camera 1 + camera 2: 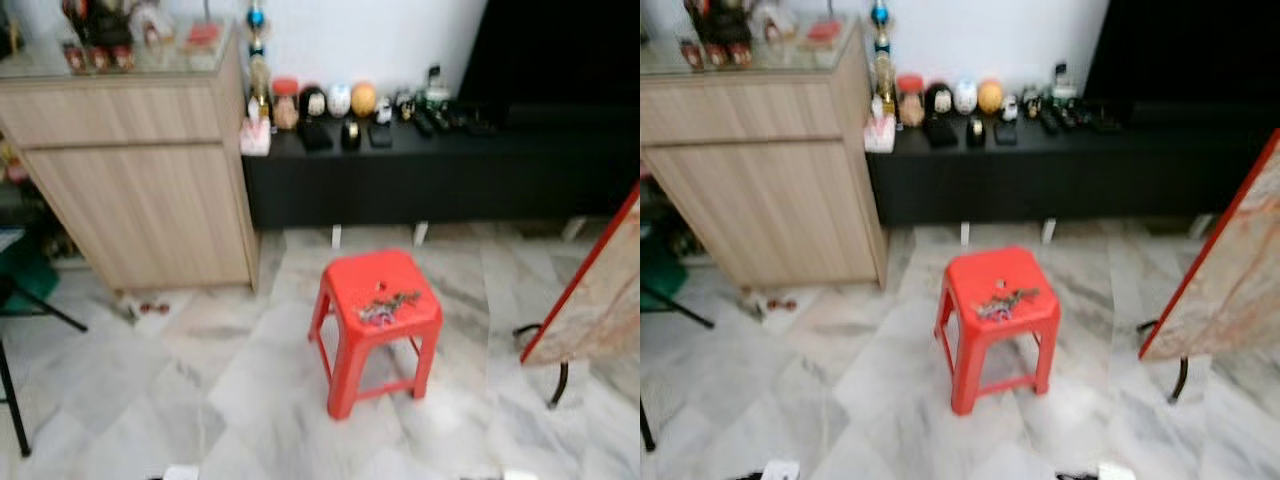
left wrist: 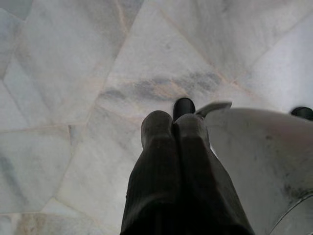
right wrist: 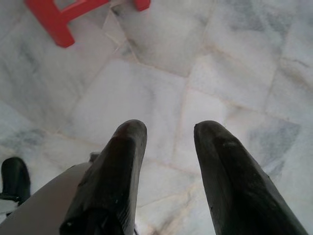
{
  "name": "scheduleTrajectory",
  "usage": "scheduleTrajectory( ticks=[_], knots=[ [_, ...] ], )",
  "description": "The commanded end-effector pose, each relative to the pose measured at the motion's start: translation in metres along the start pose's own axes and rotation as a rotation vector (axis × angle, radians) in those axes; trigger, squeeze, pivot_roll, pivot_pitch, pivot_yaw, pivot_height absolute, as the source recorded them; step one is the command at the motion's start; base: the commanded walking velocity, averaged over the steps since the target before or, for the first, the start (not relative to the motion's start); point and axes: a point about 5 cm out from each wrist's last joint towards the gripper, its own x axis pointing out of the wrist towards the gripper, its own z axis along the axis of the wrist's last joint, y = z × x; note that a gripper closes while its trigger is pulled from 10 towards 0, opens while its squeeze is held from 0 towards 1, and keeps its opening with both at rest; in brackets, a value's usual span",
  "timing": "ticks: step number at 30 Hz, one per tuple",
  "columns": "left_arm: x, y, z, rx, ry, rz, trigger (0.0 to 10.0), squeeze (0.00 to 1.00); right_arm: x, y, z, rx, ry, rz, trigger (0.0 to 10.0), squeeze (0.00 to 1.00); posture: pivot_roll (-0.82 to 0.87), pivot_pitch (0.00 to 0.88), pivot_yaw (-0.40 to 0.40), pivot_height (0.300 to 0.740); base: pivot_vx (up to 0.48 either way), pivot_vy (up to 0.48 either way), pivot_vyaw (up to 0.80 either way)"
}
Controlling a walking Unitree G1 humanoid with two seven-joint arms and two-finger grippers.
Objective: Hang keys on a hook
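Wooden cabinet (image 1: 150,190), black bench (image 1: 440,170)

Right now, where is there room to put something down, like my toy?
The marble floor between the wooden cabinet and the red stool is bare. On the stool seat, the back part behind the keys is free. The black shelf is crowded with small things along its cabinet end, and so is the cabinet top.

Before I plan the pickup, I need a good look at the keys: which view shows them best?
The left eye view: the keys lie in full sight on top of the red stool. The right eye view shows the same bunch, no clearer. The right wrist view catches part of the stool's legs, not its top; the left wrist view looks down at floor.
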Motion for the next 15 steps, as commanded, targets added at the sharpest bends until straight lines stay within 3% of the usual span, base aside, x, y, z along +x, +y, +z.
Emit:
scheduleTrajectory(
  ticks=[1,15],
  knots=[
    [-0.0011,0.0038,-0.0044,-0.027,0.012,0.005,10.0,0.00,0.0011,0.0077,0.0016,0.009,-0.009,0.017,10.0,0.00,0.17,0.000,-0.037,0.740,0.000,0.000,0.00],
    [-0.0015,0.0062,-0.0048,-0.081,0.006,0.023,10.0,0.00,0.0014,0.0104,0.0017,0.002,-0.007,0.032,10.0,0.00,0.17,0.000,-0.030,0.740,0.000,0.000,0.00]
  ],
)
